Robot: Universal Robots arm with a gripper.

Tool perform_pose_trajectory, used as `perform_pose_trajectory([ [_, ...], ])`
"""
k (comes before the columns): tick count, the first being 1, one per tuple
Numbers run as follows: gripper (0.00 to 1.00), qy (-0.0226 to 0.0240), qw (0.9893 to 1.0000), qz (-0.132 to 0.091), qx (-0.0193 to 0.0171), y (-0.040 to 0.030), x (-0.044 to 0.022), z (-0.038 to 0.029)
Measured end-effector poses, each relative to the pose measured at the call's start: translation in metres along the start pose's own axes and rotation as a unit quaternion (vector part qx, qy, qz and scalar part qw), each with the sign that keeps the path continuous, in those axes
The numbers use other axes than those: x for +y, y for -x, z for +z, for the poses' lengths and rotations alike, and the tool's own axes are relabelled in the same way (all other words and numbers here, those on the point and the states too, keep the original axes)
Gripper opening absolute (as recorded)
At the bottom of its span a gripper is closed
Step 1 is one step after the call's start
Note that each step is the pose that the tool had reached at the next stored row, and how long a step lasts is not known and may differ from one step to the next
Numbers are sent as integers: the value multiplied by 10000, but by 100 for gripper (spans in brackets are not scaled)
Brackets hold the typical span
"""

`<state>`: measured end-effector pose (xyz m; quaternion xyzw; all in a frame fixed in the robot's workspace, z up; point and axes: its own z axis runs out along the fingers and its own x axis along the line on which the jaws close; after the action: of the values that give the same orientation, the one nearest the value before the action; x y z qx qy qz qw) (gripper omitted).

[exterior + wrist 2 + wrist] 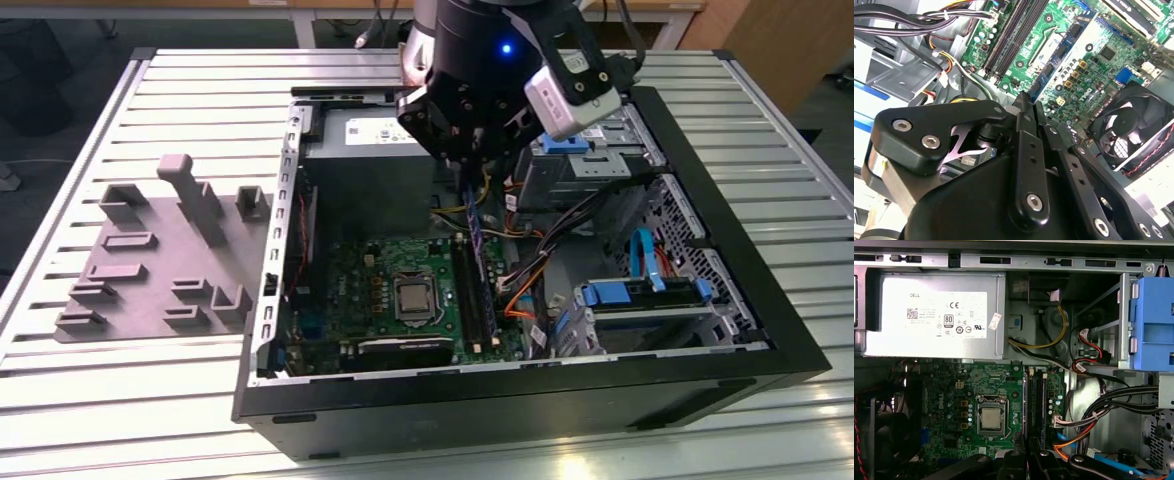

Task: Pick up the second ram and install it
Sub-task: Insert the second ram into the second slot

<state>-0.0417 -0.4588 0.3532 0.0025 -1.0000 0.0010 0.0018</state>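
Note:
My gripper point(467, 168) hangs inside the open computer case point(747, 330), above the green motherboard point(400, 290). Its fingers point(1024, 130) are shut on the second ram point(469, 220), a thin blue stick seen edge-on that reaches down from the gripper toward the board. The stick hangs over the far end of the long dark memory slots point(475, 295), which run across the board's exterior-view right side. In both wrist views the slots point(1036, 402) point(1014, 35) lie straight ahead of the closed fingers point(1013, 460). One slot appears to hold a stick.
A grey power supply point(934, 315) fills the case's far end. Blue drive-bay parts point(1156, 325) point(641, 295) and bundled cables point(1104, 405) crowd the side beside the slots. A black fan point(1131, 125) sits off the board's other edge. A grey fixture block point(160, 250) lies on the table.

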Motion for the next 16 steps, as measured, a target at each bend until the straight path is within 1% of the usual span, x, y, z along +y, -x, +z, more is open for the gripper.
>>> perform_pose_trajectory([
  [6,14,-1,10000,-5,1,7,-2,102],
  [10,14,-2,9999,-132,1,7,-9,175],
  [16,14,-2,9999,-137,1,8,-9,284],
])
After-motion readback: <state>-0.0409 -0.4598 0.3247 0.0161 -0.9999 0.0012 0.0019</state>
